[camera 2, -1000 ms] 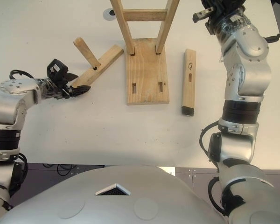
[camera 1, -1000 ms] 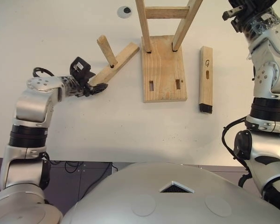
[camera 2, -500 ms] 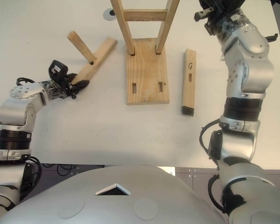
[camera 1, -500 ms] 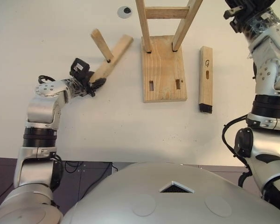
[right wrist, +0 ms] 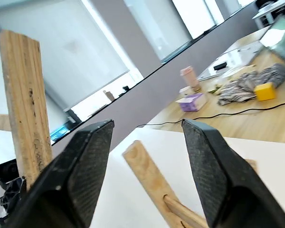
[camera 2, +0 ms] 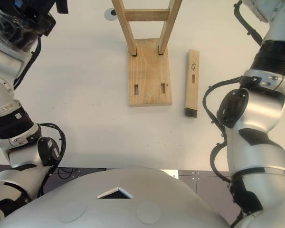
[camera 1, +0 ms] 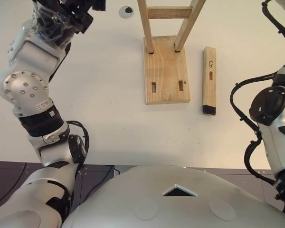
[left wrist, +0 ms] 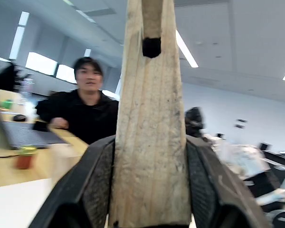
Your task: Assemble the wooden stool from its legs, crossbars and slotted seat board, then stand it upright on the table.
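Note:
The slotted seat board [camera 1: 166, 70] lies flat on the white table. Two legs joined by a crossbar [camera 1: 170, 13] stand in its far slots. A loose leg [camera 1: 209, 80] with a dark tip lies just to the right of the board. My left arm [camera 1: 47, 28] is raised high at the far left. In the left wrist view my left gripper [left wrist: 151, 152] is shut on another wooden leg [left wrist: 151, 109], which has a dark slot near its far end. My right gripper [right wrist: 147, 130] is open with nothing between its fingers, held up in the air.
A small round black-and-white mark [camera 1: 127, 10] sits on the table left of the standing legs. The table's front edge [camera 1: 133, 159] runs close to me. Beyond the right gripper a wooden leg [right wrist: 152, 185] and an upright piece [right wrist: 26, 104] are visible.
My left arm has lifted the leg with its crossbar off the table, up past the top left of the picture. My right arm has also risen out of the top right.

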Tool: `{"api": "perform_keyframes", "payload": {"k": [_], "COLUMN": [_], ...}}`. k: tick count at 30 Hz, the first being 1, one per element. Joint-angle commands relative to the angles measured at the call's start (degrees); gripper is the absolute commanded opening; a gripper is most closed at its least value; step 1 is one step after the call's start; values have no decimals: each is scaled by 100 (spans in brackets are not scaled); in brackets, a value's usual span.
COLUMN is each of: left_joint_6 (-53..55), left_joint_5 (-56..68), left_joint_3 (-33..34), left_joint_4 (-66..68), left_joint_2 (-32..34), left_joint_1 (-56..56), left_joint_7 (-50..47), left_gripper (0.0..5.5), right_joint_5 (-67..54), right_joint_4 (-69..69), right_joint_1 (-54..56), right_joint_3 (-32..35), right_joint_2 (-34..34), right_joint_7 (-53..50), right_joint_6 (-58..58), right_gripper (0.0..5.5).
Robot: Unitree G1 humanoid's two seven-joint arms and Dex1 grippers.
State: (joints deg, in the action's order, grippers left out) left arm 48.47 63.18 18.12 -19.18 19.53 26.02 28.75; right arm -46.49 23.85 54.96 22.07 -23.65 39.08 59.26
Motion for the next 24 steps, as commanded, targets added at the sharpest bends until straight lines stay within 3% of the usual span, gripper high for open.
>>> {"api": "perform_keyframes", "payload": {"k": [1,11,23,24], "left_joint_6": [373,310,213,240], "left_joint_5": [716,946,339,314], "left_joint_3": [-176,-697,-1592,-1626], "left_joint_4": [-267,-200,-343,-345], "left_joint_2": [23,-194,-250,-219], "left_joint_1": [255,116,-642,-704], "left_joint_7": [-296,-396,42,92], "left_gripper": [199,199,199,199], "right_joint_5": [-432,-2101,-2577,-2628], "right_joint_4": [-347,-720,208,229], "right_joint_1": [110,37,303,305], "right_joint_3": [60,654,990,1027], "right_joint_2": [-5,-123,-253,-292], "right_joint_7": [104,230,160,210], "right_joint_6": [453,1874,2376,2407], "right_gripper": [337,506,510,493]}}
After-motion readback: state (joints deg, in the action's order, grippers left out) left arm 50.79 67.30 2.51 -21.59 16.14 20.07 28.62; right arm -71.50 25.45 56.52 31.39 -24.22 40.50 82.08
